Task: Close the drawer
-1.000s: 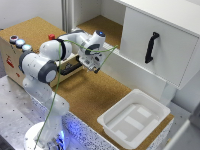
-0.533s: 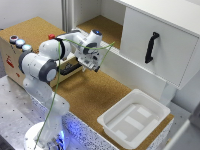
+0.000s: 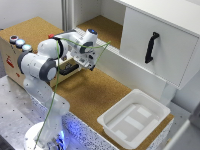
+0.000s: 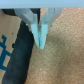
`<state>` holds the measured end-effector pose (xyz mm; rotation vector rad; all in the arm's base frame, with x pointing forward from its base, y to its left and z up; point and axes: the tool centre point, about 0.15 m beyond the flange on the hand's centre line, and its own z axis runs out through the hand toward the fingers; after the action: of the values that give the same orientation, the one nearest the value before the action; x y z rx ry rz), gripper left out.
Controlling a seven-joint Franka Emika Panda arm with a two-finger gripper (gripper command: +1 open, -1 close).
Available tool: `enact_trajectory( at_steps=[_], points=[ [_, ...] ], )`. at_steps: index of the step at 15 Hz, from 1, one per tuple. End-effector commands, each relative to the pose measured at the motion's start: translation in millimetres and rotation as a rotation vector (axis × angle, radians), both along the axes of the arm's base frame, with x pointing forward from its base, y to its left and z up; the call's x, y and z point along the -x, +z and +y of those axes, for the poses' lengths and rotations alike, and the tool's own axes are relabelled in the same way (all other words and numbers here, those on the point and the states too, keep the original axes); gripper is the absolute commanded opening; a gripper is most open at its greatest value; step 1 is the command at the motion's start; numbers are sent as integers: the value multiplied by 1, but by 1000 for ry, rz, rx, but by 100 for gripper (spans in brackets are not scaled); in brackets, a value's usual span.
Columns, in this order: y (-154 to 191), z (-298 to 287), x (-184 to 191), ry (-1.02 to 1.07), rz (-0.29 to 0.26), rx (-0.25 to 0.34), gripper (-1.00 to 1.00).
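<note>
A white Franka Panda arm (image 3: 47, 65) reaches over a cork-covered tabletop (image 3: 95, 95). Its gripper (image 3: 89, 64) hovers just beside the tan wooden box (image 3: 20, 57), whose top carries round coloured buttons (image 3: 20, 43). The drawer (image 3: 70, 68), shallow with a dark inside, juts out from the box's front, next to the gripper. In the wrist view the fingers (image 4: 39, 34) are pressed together, gripping nothing. A white plastic tray (image 3: 132, 119) lies well apart from the box. A white cabinet panel (image 3: 152, 42) with a black handle (image 3: 151, 47) stands behind.
</note>
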<state>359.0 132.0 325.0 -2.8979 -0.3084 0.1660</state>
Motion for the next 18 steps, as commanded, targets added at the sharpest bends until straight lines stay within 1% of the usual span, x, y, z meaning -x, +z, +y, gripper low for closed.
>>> enact_trajectory(
  at_steps=[1, 3, 10, 16, 18],
  points=[
    [-2, 47, 3, -28, -27, 11, -100],
    [-4, 67, 1, -17, -33, 29, -100],
    [6, 132, 1, -4, -67, 42, -100],
    [7, 186, 2, 20, -72, 21, -100],
    [10, 202, 1, 34, -90, 11, -100]
  ],
)
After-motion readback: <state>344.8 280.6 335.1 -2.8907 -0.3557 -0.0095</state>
